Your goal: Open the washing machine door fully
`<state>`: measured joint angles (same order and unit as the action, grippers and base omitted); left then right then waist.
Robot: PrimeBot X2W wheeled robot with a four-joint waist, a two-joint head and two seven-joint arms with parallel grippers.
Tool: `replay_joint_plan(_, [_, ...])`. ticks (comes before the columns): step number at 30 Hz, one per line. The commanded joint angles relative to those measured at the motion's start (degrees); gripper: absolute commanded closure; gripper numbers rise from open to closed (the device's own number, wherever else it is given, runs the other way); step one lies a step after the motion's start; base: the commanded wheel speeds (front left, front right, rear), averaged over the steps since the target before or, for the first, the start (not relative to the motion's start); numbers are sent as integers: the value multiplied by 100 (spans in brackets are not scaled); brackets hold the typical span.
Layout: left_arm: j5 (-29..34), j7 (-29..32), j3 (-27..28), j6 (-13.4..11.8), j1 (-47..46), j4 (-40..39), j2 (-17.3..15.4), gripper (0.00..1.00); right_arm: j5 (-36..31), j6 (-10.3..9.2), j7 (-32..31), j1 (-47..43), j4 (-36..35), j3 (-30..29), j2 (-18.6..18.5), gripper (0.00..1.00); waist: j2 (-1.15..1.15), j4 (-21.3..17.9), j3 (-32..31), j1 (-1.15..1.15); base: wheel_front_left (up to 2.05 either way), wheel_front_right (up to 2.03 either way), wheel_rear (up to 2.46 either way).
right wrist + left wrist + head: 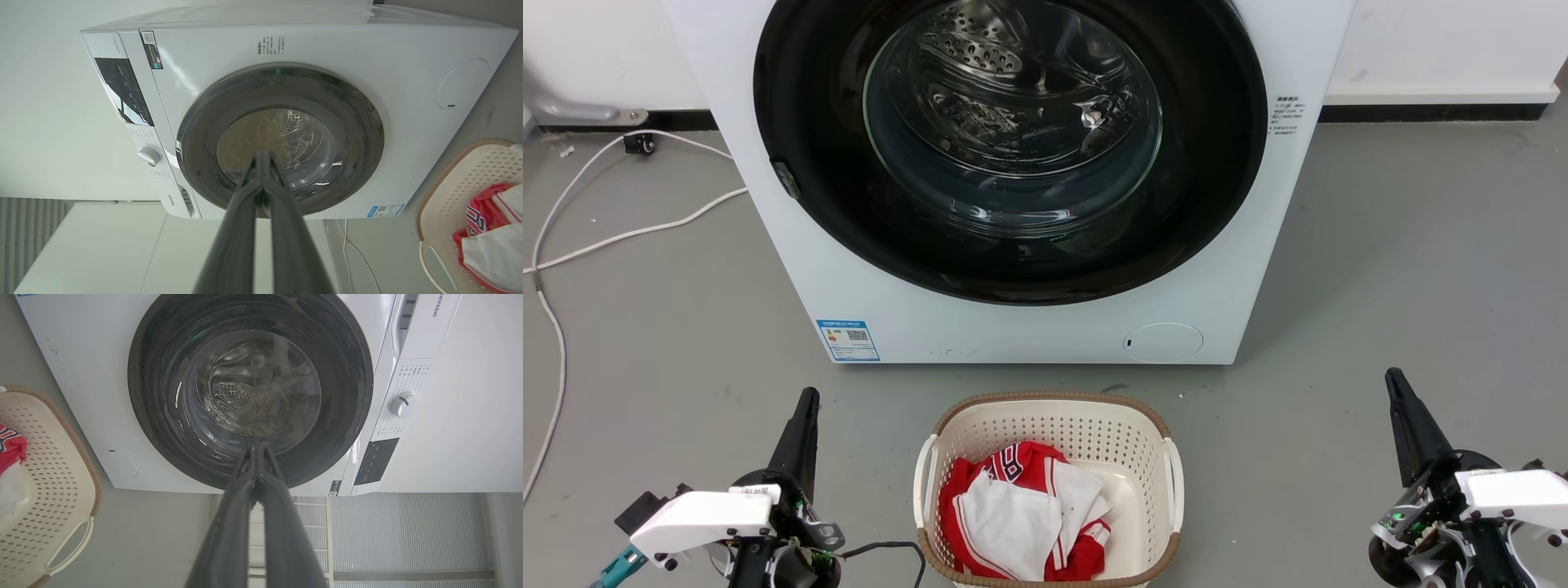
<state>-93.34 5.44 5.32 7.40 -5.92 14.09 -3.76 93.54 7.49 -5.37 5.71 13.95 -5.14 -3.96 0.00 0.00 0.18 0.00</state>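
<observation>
The washing machine door (pixel 1013 155), a big glossy black disc with a clear glass bowl in its middle, lies flat against the white machine front, closed. The same door (pixel 249 388) faces the left wrist camera, and the door (pixel 282 139) fills the centre of the right wrist view. My left gripper (pixel 807 398) is low at the left, shut and empty, well short of the machine. Low at the right, my right gripper (pixel 1393 377) is also shut on nothing. The fingertips meet in both wrist views: left gripper (pixel 257 444), right gripper (pixel 261 153).
A cream laundry basket (pixel 1152 416) with red and white clothes (pixel 1021 514) stands on the grey floor just before the machine, between my arms. White cables (pixel 621 233) trail across the floor at the left. A small round white flap (pixel 1164 341) sits at the machine's lower right.
</observation>
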Motion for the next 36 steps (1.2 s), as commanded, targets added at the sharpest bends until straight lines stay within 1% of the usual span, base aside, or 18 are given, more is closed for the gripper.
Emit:
replay_joint_plan(1, [33, 32, 10, 16, -46, 5, 1, 100, -27, 0, -22, 76, 10, -18, 11, 100, 0, 0, 0, 0, 0, 0, 0])
replay_joint_plan(2, [34, 34, 11, 16, -46, 5, 3, 100, -30, 0, -15, 76, 10, -19, 12, 100, 0, 0, 0, 0, 0, 0, 0])
replay_joint_plan(3, [6, 4, 5, 0, -1, 0, 3, 0, -1, 0, -20, 0, 0, -5, 4, 0, 0, 0, 0, 0, 0, 0, 0])
replay_joint_plan(13, [62, -214, -196, 0, 1, -115, 23, 0, -88, 0, 192, -105, -98, 121, 21, 0, 0, -6, 1, 0, 0, 0, 0])
replay_joint_plan(17, [211, -324, -249, 1, -3, -248, 26, 0, -255, 0, 299, -138, -189, 105, 26, 0, 0, -9, -3, 0, 0, 0, 0])
replay_joint_plan(20, [414, -399, -260, 2, -11, -380, 29, 0, -500, 0, 375, -153, -298, 79, 29, 0, 0, -10, -6, 0, 0, 0, 0])
replay_joint_plan(23, [678, -473, -254, 2, -22, -516, 31, 0, -896, 0, 449, -170, -439, 72, 32, 0, 0, -10, -11, 0, 0, 0, 0])
replay_joint_plan(26, [1040, -544, -248, 3, -36, -657, 33, 0, -1450, 0, 520, -191, -592, 107, 36, 0, 0, -12, -15, 0, 0, 0, 0])
replay_joint_plan(36, [2503, -764, -284, 5, -52, -995, 40, 0, -3289, 0, 746, -297, -936, 202, 46, 0, 0, -4, -27, 0, 0, 0, 0])
